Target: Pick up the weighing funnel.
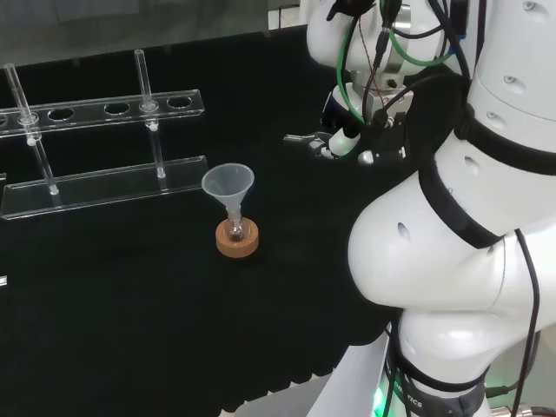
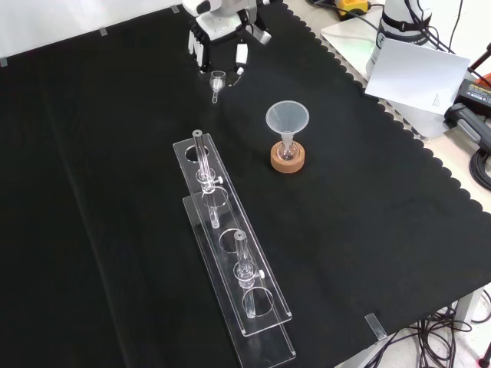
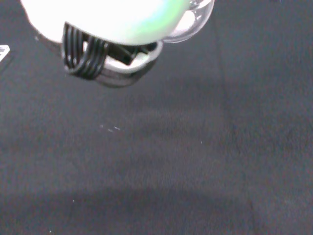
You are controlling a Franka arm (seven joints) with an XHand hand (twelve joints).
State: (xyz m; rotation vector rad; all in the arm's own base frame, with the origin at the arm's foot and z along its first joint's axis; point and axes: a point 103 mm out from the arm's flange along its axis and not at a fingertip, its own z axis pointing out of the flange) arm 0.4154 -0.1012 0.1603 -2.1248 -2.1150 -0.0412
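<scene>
The weighing funnel [image 2: 218, 80] is a small clear scoop with a short stem, and it hangs between the fingers of the black and white hand [image 2: 222, 34] at the far end of the cloth in the front view. Its stem points away from the hand, and it seems to be clear of the cloth. In the head view the hand [image 1: 339, 130] is beside the arm's white links, with the clear stem [image 1: 300, 137] sticking out to the left. The wrist view has the funnel's rounded clear bowl [image 3: 198, 17] beside the blurred white hand [image 3: 107, 19], above bare black cloth.
The big funnel [image 2: 287, 119] stands mouth up in a small flask on a cork ring [image 2: 288, 159], nearer the camera than the hand in the front view. A clear two-tier tube rack [image 2: 230, 245] with glass tubes runs down the cloth's middle. The cloth's scalloped edge [image 2: 399, 146] runs along the right.
</scene>
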